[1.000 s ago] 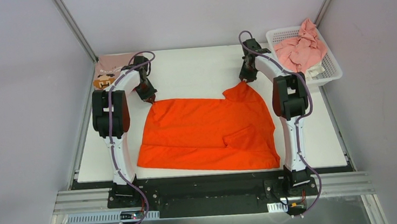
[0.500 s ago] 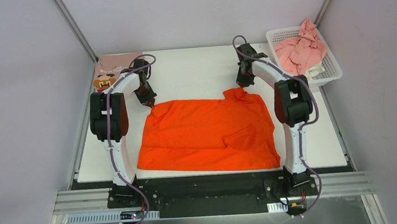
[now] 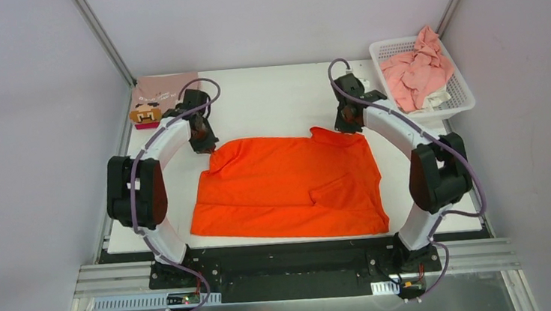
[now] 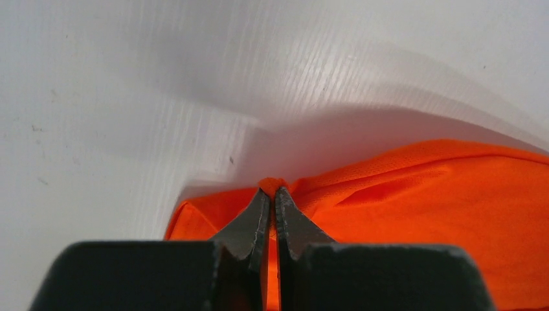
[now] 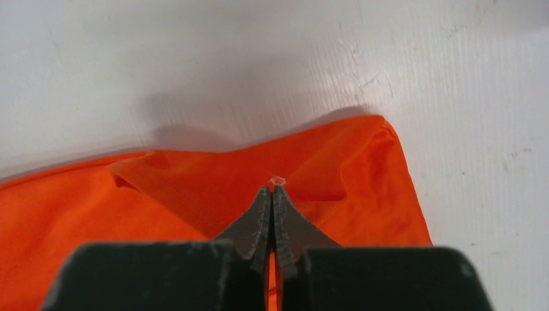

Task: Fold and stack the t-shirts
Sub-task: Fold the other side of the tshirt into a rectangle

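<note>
The bright orange t-shirt (image 3: 290, 186) lies spread on the white table (image 3: 275, 95). My left gripper (image 3: 204, 145) is shut on its far left corner, with cloth pinched between the tips in the left wrist view (image 4: 273, 189). My right gripper (image 3: 346, 128) is shut on the far right part of the shirt (image 5: 213, 188), near a raised fold, its tips shown in the right wrist view (image 5: 272, 191). A folded dusty-pink t-shirt with a pixel face (image 3: 155, 98) lies at the far left corner. Light pink t-shirts (image 3: 415, 68) are heaped in the basket.
A white lattice basket (image 3: 460, 98) stands at the far right corner. Grey walls close in the table on the left, the back and the right. A black rail runs along the near edge by the arm bases.
Both grippers have lifted the shirt's far edge off the table. Both arms' elbows have swung outward.
</note>
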Controlling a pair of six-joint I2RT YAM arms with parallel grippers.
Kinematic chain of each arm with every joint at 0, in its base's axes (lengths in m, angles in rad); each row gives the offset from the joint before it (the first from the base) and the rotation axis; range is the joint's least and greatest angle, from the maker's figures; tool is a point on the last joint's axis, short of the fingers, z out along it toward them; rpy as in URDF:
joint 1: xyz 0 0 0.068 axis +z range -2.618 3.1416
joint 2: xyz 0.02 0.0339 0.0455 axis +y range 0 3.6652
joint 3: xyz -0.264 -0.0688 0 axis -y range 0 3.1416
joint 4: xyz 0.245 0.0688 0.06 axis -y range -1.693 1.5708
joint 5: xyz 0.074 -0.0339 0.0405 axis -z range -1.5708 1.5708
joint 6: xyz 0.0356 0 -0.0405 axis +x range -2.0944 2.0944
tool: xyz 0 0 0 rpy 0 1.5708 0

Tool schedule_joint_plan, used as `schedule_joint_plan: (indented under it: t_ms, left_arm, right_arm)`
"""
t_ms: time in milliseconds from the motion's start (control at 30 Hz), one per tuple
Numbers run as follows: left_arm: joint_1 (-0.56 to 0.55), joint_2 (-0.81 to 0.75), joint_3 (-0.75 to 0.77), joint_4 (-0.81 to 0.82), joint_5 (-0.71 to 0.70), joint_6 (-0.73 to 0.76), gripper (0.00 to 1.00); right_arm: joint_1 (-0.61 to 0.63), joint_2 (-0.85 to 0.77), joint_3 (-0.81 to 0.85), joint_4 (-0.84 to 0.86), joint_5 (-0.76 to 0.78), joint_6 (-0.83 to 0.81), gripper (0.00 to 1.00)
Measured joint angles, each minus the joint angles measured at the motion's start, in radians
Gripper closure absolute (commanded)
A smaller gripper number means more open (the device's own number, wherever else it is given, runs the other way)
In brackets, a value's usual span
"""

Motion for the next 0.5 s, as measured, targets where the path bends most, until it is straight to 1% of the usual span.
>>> schedule_joint_plan:
  t_ms: [167,300,500]
  left_arm:
    - [-0.017,-0.122,-0.128,0.031,-0.012,0.007,1.00]
    - [-0.042,-0.190,-0.196,0.054,-0.020,0.017,1.00]
    - [-0.066,-0.272,-0.239,0.066,-0.041,0.072,1.00]
  right_arm:
    - [0.025,-0.151,-0.140,-0.013,0.015,0.029,1.00]
    - [0.031,-0.275,-0.221,-0.026,0.014,0.051,1.00]
    - [0.040,-0.415,-0.310,-0.039,0.010,0.072,1.00]
